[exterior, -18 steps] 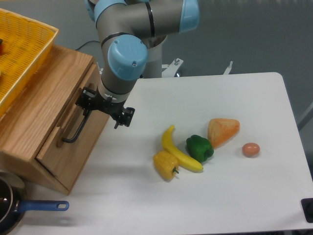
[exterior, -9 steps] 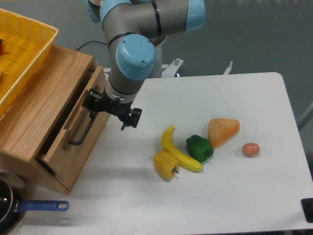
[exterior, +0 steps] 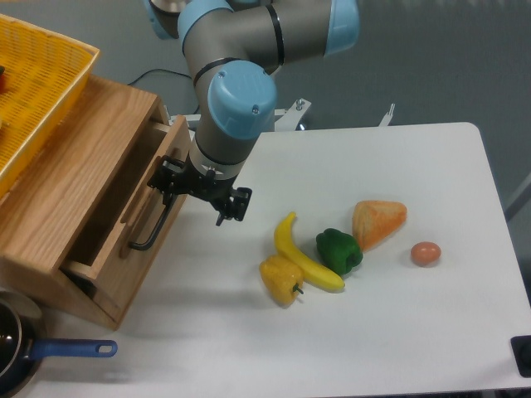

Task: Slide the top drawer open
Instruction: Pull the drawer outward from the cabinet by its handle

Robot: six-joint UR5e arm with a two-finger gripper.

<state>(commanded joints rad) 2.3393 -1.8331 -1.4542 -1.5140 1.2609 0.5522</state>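
**Top drawer partly out, gripper at its handle**

Camera view: The gripper [exterior: 168, 184] is seen at the upper end of the black bar handle [exterior: 154, 225] of the top drawer [exterior: 139, 217]. One finger is visible on the far side of the bar and the gripper body lies over its end; whether the fingers are clamped on the bar or merely beside it cannot be told from this angle. The top drawer is found directly to the left of and below the gripper, its flat oak front standing out from the oak cabinet [exterior: 73, 178], with a dark gap visible between the front panel and the cabinet body. The handle runs down and to the left from the gripper.

A yellow mesh basket [exterior: 43, 91] is placed on the cabinet, well to the upper left of the gripper. To the right of the gripper, on the white table [exterior: 398, 332], a banana [exterior: 302, 254], a yellow pepper [exterior: 281, 279] and a green pepper [exterior: 338, 250] are grouped close together; an orange wedge-shaped item [exterior: 378, 221] and a brown egg [exterior: 426, 254] lie farther right. Far below and left of the gripper, a pan with a blue handle [exterior: 70, 349] is partly in view.
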